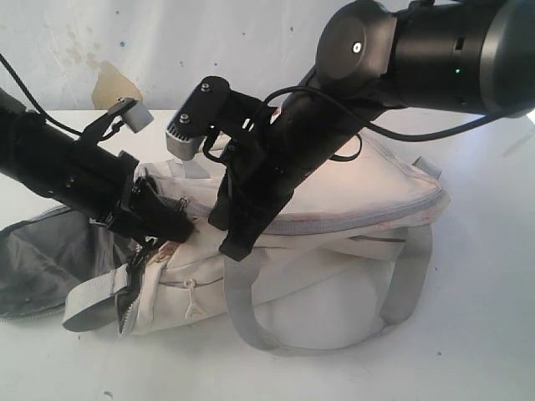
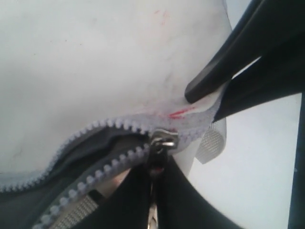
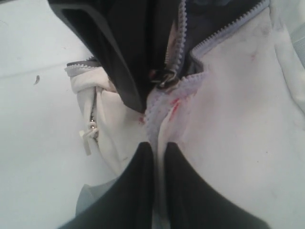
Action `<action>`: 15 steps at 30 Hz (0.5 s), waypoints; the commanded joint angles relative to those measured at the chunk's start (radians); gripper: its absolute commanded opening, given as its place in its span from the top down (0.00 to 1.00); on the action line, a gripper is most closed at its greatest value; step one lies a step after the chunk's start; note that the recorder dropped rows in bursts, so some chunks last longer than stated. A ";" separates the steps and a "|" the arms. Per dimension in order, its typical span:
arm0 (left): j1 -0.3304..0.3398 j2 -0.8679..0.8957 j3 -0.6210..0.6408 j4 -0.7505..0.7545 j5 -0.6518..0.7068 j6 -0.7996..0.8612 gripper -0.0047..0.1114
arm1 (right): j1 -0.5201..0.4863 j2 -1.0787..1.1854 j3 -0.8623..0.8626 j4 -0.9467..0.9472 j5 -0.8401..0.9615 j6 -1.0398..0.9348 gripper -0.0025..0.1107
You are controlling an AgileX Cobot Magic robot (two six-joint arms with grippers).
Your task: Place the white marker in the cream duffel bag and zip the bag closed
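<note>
The cream duffel bag [image 1: 334, 276] lies on its side on the white table. My left gripper [image 1: 185, 227] is at the bag's left end, shut on the metal zipper pull [image 2: 164, 139]. Beyond the slider the grey teeth stand apart and show dark lining [image 2: 95, 143]. My right gripper [image 1: 234, 246] reaches in from above and is shut on the zipper tape [image 3: 159, 119] a short way from the slider [image 3: 164, 76]. Between the slider and that grip the teeth are joined. The white marker is hidden.
The bag's grey-lined end flap [image 1: 42, 259] lies spread open on the table at the far left. A grey webbing handle [image 1: 401, 292] loops over the front. A side pocket zip with a cream pull [image 1: 191, 296] faces forward. The white table [image 1: 485, 334] extends right.
</note>
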 commanded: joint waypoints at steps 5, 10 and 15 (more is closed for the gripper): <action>-0.003 -0.003 -0.006 0.069 0.003 -0.011 0.96 | -0.007 -0.012 0.002 0.008 0.015 0.005 0.98; -0.003 -0.003 -0.007 0.070 0.003 -0.011 0.80 | -0.007 -0.012 0.002 0.008 0.015 0.005 0.98; -0.003 -0.003 -0.007 0.061 -0.001 -0.017 0.78 | -0.007 -0.012 0.002 0.008 0.015 0.005 0.98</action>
